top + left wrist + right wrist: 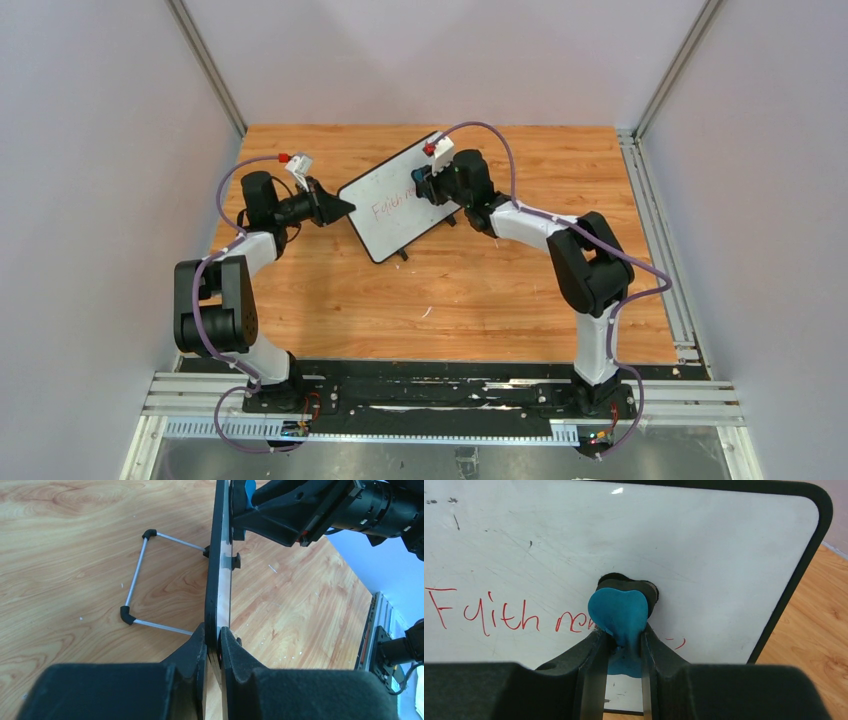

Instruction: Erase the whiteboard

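**Erasing under way; writing not yet cleared**

The right fingers (650,647) clench a blue eraser (619,612), pad pressed to the whiteboard (704,545) at the red writing (489,616). The left fingers (196,652) pinch its edge, apparently steadying it mid-bench (480,290).

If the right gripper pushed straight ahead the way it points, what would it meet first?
The small black-framed whiteboard. The right gripper is shut on a blue rounded eraser, whose black pad appears to be pressed against the board's face at the end of the red writing.
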{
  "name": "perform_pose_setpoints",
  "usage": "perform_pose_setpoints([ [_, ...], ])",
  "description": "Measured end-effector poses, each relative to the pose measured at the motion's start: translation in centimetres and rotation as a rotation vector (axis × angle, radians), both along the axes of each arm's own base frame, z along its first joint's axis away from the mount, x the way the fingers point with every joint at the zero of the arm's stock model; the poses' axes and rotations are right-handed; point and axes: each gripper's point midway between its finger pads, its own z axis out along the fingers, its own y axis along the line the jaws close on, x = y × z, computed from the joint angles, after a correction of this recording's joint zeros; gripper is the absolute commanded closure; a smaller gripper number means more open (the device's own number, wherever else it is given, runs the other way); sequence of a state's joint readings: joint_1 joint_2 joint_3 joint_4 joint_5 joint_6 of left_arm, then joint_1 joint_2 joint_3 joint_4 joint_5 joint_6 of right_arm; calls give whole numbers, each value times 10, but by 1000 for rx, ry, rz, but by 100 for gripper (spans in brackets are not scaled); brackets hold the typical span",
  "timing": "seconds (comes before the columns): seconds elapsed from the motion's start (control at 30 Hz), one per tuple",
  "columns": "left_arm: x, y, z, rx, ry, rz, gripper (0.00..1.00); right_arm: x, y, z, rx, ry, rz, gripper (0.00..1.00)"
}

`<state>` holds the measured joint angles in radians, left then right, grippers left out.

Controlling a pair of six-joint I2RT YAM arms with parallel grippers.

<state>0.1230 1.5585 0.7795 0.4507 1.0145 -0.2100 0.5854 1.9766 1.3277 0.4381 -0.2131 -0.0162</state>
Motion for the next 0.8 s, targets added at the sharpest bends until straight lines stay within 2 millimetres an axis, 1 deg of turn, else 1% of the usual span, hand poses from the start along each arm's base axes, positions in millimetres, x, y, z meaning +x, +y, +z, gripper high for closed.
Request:
perform_pose_setpoints([
  [0.07, 0, 0, 0, 0, 3, 2, 100, -2, 3, 0, -3, -4, 1, 99],
  [0.2, 0, 0, 0, 0, 3, 2, 100, -2, 2, 0, -5, -7, -3, 100],
  [0.47, 0, 0, 0, 2, -1, -1, 100, 7, -13, -1, 7, 2, 4, 99],
  [0.53, 1, 0, 1, 3, -3, -1, 100, 11, -22, -4, 4, 13, -4, 99],
  [0.73, 1, -1, 1, 7, -5, -5, 100, 32, -62, -13, -17, 38, -79, 100],
  [0.8, 1, -1, 1, 8, -6, -5, 100, 35, -69, -16, -21, 45, -93, 99],
])
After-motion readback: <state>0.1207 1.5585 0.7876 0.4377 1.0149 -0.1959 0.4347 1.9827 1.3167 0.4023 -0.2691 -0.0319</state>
